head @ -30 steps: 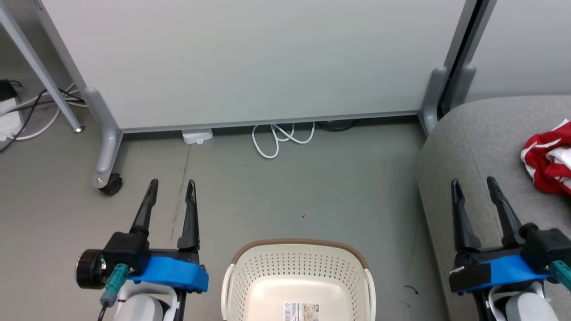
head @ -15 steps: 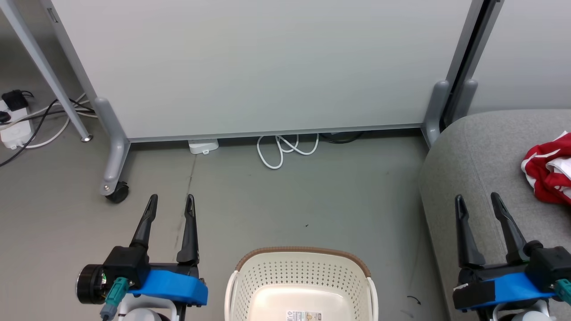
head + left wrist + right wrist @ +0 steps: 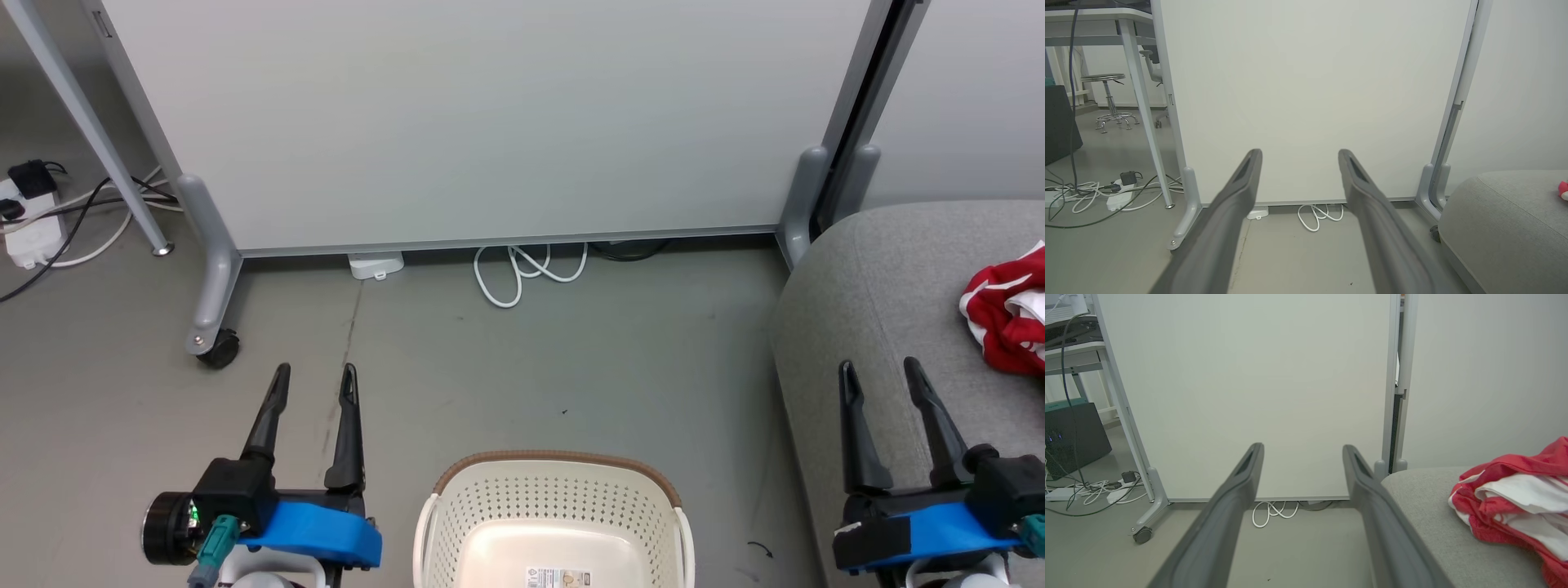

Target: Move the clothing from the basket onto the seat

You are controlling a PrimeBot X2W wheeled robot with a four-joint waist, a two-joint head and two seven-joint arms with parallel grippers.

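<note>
Left gripper [image 3: 315,369], lower left of the head view: two long dark fingers spread wide and holding nothing, pointing away from the robot over the grey floor [image 3: 571,359]. In the left wrist view the same fingers frame a white partition panel [image 3: 1306,90]. Far left, beyond the gripper: a white power strip [image 3: 31,238] on the floor, a slanting grey table leg [image 3: 90,139], then the panel's grey foot [image 3: 214,278] on a black caster [image 3: 219,349]. Under the panel's lower edge: a small white box [image 3: 375,265] and, to its right, a coiled white cable [image 3: 526,273]. Centre, at the bottom edge: the basket [image 3: 555,459], cream-white with perforated walls and a brown rim, standing on the floor between the two grippers; its pale bottom is exposed and carries a label sticker [image 3: 555,578] cut by the frame. Right gripper [image 3: 878,364], lower right: fingers likewise wide apart and holding nothing, seen against the left part of the seat [image 3: 882,278], a light grey upholstered sofa with rounded corners that stands right of the basket and close to the panel's right post [image 3: 804,196]. Far right: the clothing [image 3: 1008,318], a crumpled red and white heap, lies on the sofa cushion, apart from the right gripper's fingertips; the right wrist view shows red fabric folded over white layers, to the right of the right-hand finger
</note>
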